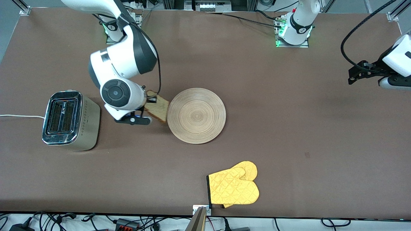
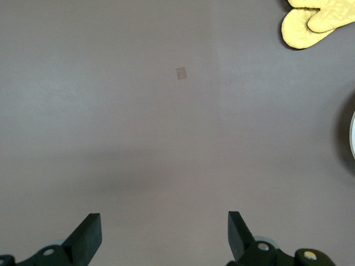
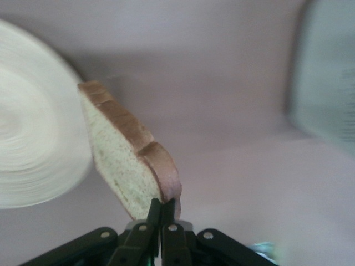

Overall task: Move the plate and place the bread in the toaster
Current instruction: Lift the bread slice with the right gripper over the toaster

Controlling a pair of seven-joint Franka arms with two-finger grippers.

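Observation:
My right gripper (image 1: 150, 103) is shut on the bread (image 1: 158, 108), a brown-crusted slice held up in the air over the table between the toaster (image 1: 69, 120) and the plate (image 1: 196, 115). In the right wrist view the bread (image 3: 125, 152) hangs tilted from my right gripper (image 3: 165, 208), pinched at one corner, with the plate (image 3: 33, 144) beside it and the toaster (image 3: 327, 83) blurred at the edge. The plate lies bare at the table's middle. My left gripper (image 2: 163, 235) is open and empty over bare table at the left arm's end, where that arm waits.
A yellow oven mitt (image 1: 234, 187) lies near the table's front edge, nearer to the front camera than the plate; it also shows in the left wrist view (image 2: 316, 22). The toaster's white cord (image 1: 19, 116) runs off the right arm's end of the table.

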